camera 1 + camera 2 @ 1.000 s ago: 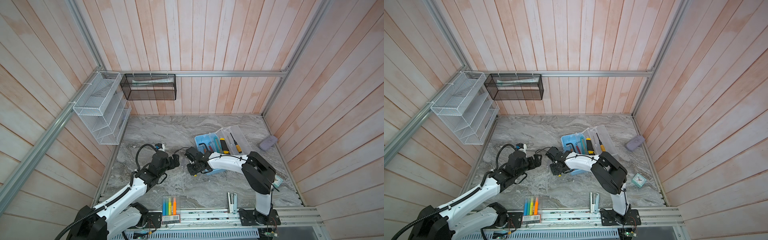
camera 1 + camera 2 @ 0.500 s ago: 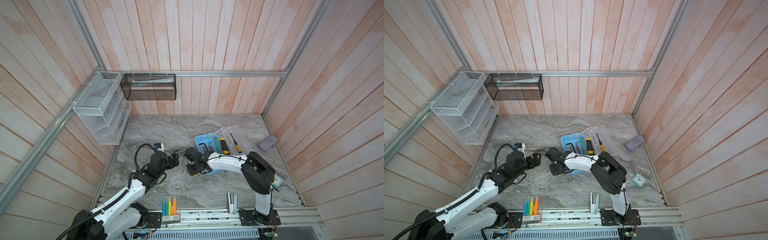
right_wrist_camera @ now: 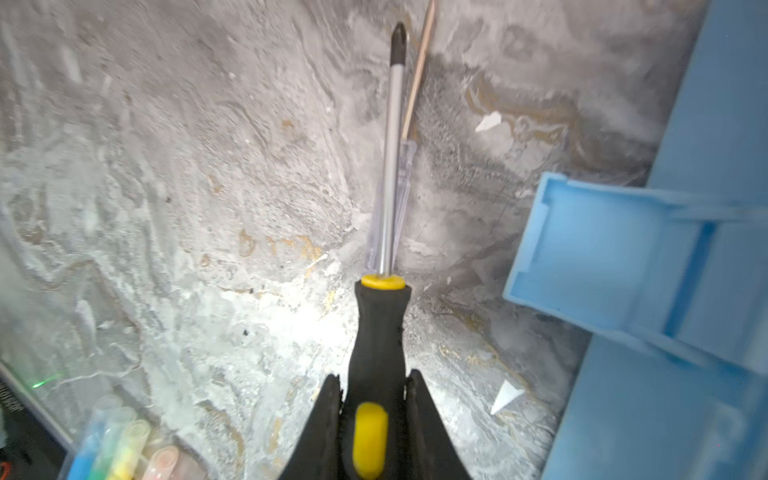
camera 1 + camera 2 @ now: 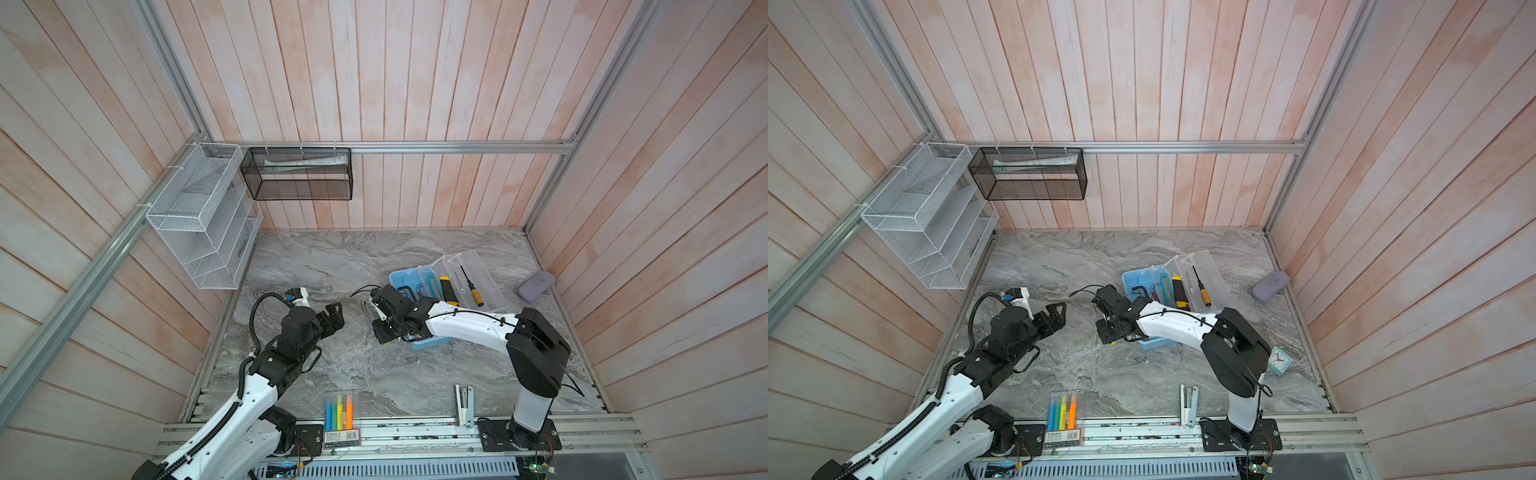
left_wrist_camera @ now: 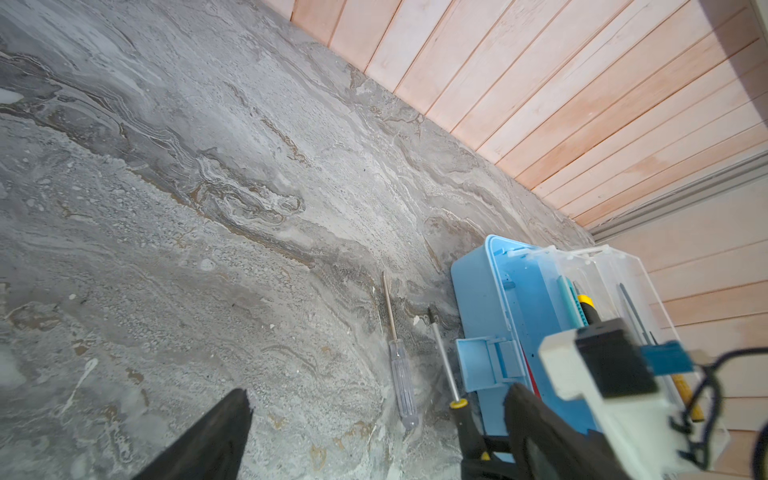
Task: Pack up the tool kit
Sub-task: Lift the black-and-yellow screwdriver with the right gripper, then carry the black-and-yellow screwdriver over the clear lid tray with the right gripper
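The tool kit's light blue box point(image 4: 400, 279) point(image 4: 1133, 279) lies open at the right of the table, its clear lid point(image 4: 484, 270) folded back. Hex keys point(image 4: 409, 289) lie inside it, and a yellow-black utility knife and a yellow-handled screwdriver point(image 4: 473, 291) lie on the lid. My right gripper point(image 3: 374, 376) point(image 4: 380, 322) is shut on the handle of a black-yellow screwdriver point(image 3: 380, 324) point(image 5: 446, 361) just left of the box point(image 3: 685, 249). Its shaft passes over a clear-handled screwdriver point(image 5: 401, 374) point(image 3: 405, 183) lying on the table. My left gripper point(image 5: 378, 395) point(image 4: 334, 318) hangs open and empty, left of both.
A clear pack of highlighters point(image 4: 340, 415) and a white stapler point(image 4: 463, 405) lie at the front edge. A grey-purple block point(image 4: 536, 284) sits by the right wall, a small clock point(image 4: 1280, 360) behind my right arm. Wire racks point(image 4: 199, 216) hang at the back left.
My right gripper's jaws have closed on the black-yellow screwdriver's handle. My left gripper has drawn back slightly to the left, still open.
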Motion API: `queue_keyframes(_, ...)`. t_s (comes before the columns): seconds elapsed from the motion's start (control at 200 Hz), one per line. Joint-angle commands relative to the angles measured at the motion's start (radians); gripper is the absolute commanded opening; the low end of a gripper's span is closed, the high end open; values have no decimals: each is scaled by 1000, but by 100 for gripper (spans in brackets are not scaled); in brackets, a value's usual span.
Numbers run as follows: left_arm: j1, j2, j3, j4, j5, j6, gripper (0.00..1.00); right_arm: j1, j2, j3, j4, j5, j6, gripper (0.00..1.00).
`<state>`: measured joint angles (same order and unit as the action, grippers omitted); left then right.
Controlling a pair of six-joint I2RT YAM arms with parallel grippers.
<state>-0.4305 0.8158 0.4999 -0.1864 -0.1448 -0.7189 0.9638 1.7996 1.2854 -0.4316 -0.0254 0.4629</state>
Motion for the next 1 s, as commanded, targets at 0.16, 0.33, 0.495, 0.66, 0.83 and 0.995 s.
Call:
queue_keyframes(0.16, 6, 30, -9, 72, 58, -4, 97, -131, -181, 54, -148, 208, -110, 0)
queue_keyframes(0.33, 6, 64, -4, 112, 82, 6, 97, -209, -280, 34, -165, 453, -235, 0)
queue_keyframes(0.495, 6, 99, 7, 136, 104, 19, 97, -331, -359, -5, -142, 506, -298, 0)
queue_keyframes(0.66, 6, 130, 18, 144, 118, 30, 97, -410, -394, -46, -134, 603, -360, 0)
queue_keyframes(0.83, 6, 152, 22, 160, 128, 31, 96, -473, -405, -93, -119, 648, -406, 0)
queue_keyframes(0.995, 6, 189, 23, 186, 145, 36, 96, -505, -388, -109, -127, 651, -400, 0)
